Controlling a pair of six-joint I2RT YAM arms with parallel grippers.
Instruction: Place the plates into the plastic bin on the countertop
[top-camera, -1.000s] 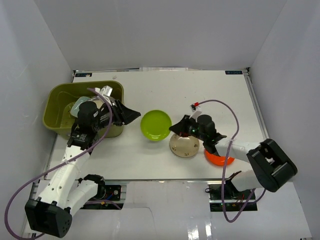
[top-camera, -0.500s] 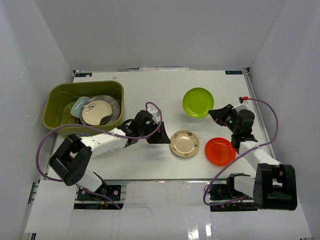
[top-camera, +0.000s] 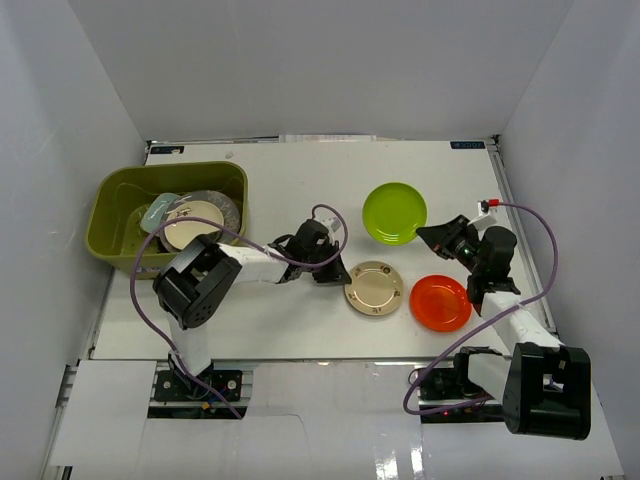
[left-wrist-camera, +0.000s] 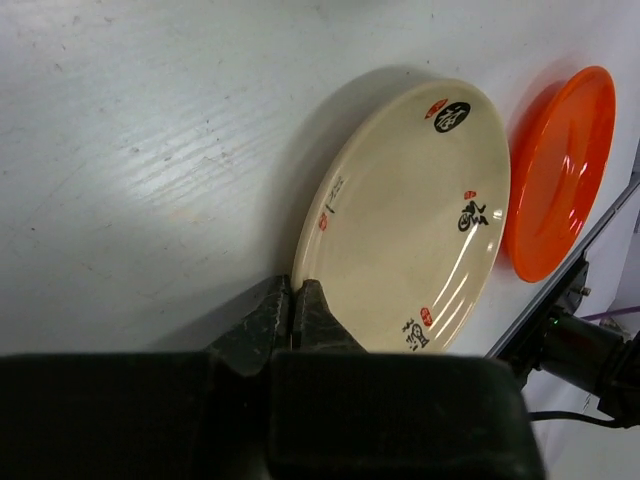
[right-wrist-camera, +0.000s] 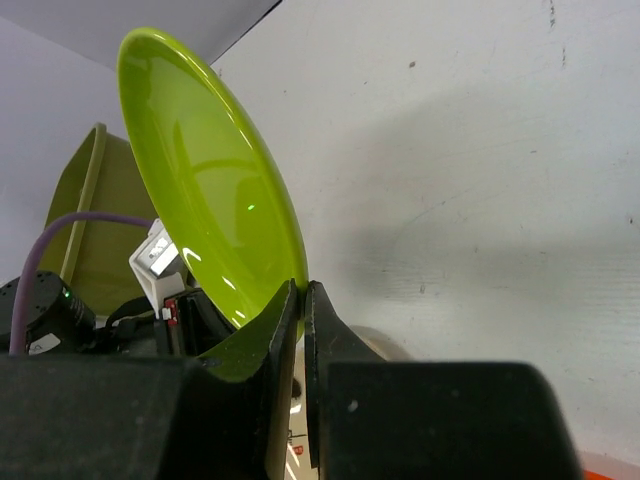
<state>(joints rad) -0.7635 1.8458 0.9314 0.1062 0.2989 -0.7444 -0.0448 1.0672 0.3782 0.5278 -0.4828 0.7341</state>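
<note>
My left gripper (top-camera: 338, 272) lies low on the countertop (top-camera: 300, 180), shut on the near rim of a cream patterned plate (top-camera: 374, 288). In the left wrist view its fingertips (left-wrist-camera: 293, 300) pinch that plate (left-wrist-camera: 410, 210), which tilts up slightly. The orange plate (top-camera: 441, 302) lies just right of it. My right gripper (top-camera: 432, 235) is shut on the edge of the lime green plate (top-camera: 394, 212), held tilted above the table (right-wrist-camera: 210, 190). The olive plastic bin (top-camera: 110, 235) at the left holds a cream plate (top-camera: 195, 222) on a grey plate (top-camera: 228, 205) and a teal tray (top-camera: 157, 212).
White walls close in the table on three sides. The purple cable (top-camera: 325, 212) of the left arm loops over the table between the bin and the lime plate. The right arm's cable (top-camera: 530, 215) arcs near the right edge.
The left arm left the bin, reached right to the cream patterned plate and closed on its rim. The right arm carried the lime plate from the middle to the right.
</note>
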